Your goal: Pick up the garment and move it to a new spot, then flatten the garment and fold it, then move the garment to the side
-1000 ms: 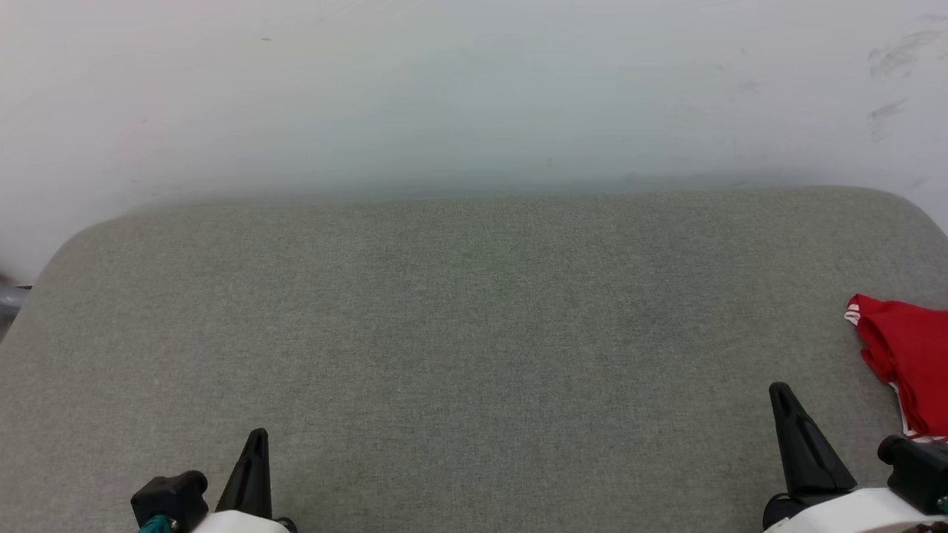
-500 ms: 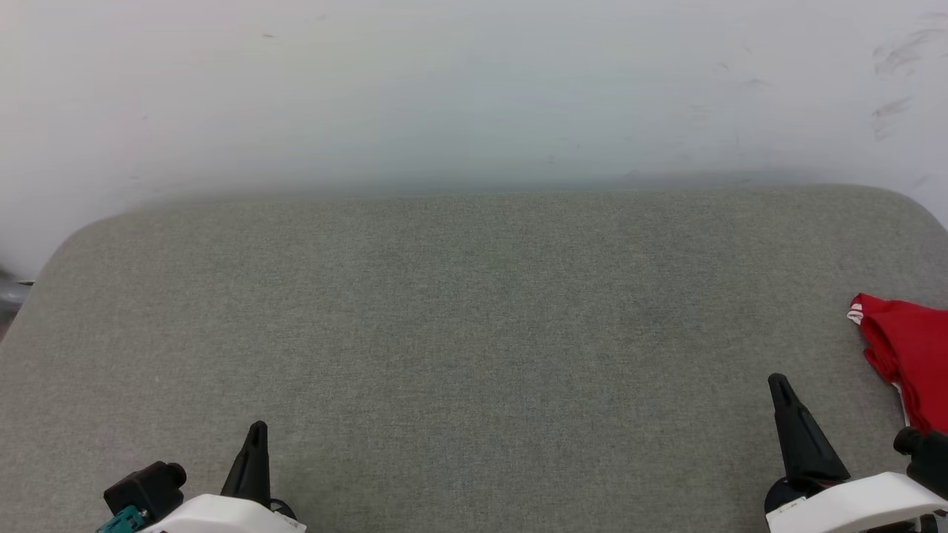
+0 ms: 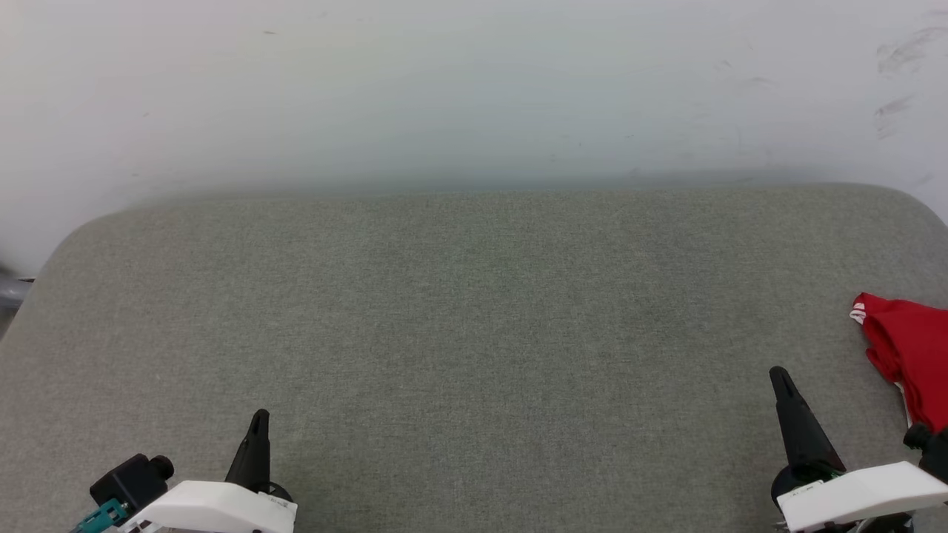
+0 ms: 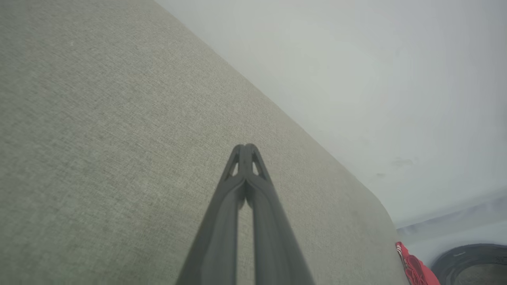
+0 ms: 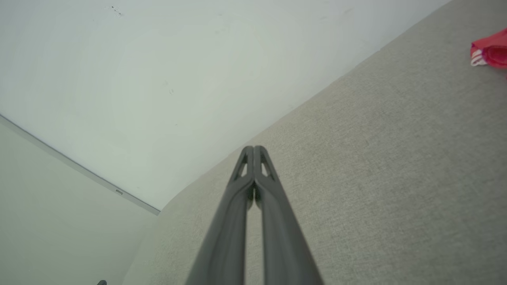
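- garment (image 3: 907, 348): cut off by the head view's right edge; chest print hidden.
- dark curved thing (image 4: 471, 257) in the left wrist view's lower right corner: cut off, blurred, cannot tell what.
- dark speck (image 5: 101, 282) at the right wrist view's bottom edge: too small to tell.

the left claw (image 3: 256, 433) hangs low over the near edge of the grey padded surface (image 3: 474, 296), toward its left corner, pointing at the far edge. its two dark fingers (image 4: 222, 221) are pressed together at the tips with nothing between them. the right claw (image 3: 783, 389) sits by the near edge toward the right corner, likewise closed and empty, tips leaning slightly left.
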{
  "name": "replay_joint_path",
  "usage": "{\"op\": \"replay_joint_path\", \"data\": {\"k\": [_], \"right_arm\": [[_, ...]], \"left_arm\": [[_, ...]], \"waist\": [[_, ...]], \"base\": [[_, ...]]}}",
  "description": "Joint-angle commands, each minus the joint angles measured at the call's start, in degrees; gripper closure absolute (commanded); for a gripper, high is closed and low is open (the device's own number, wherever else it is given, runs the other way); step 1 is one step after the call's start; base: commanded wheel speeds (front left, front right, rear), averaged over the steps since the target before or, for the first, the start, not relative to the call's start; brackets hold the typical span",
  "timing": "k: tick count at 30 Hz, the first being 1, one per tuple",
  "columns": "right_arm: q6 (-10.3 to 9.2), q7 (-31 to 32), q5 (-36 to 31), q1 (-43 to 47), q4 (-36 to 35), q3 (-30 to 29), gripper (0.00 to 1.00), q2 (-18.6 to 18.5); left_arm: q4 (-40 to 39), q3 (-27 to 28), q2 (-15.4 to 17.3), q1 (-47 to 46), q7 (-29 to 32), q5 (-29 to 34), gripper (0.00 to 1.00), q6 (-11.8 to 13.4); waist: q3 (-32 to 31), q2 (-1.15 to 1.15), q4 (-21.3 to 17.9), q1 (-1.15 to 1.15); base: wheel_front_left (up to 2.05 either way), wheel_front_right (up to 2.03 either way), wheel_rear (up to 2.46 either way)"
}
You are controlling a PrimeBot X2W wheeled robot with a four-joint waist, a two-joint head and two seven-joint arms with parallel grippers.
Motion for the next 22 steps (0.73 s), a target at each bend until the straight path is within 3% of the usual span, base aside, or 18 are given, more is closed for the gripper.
{"op": "replay_joint_path", "data": {"k": [1,22], "right_arm": [[-0.02,0.2,2.1,-1.8,-0.1,0.0,1.0,-0.5],[-0.02,1.5,17.4,-4.4,3.9,-0.4,1.0,-0.7]], "left_arm": [[-0.5,0.7,0.1,-1.6,0.5,-1.9,1.0,-0.4],[0.2,3.1,-1.5,-3.6,4.3,-15.7,1.0,-2.4]], "waist": [[0.0,0.0,0.0,-0.01],[0.4,0.0,0.3,-0.01]], "base": [[0.0,0.0,0.0],[0.0,0.0,0.0]]}}
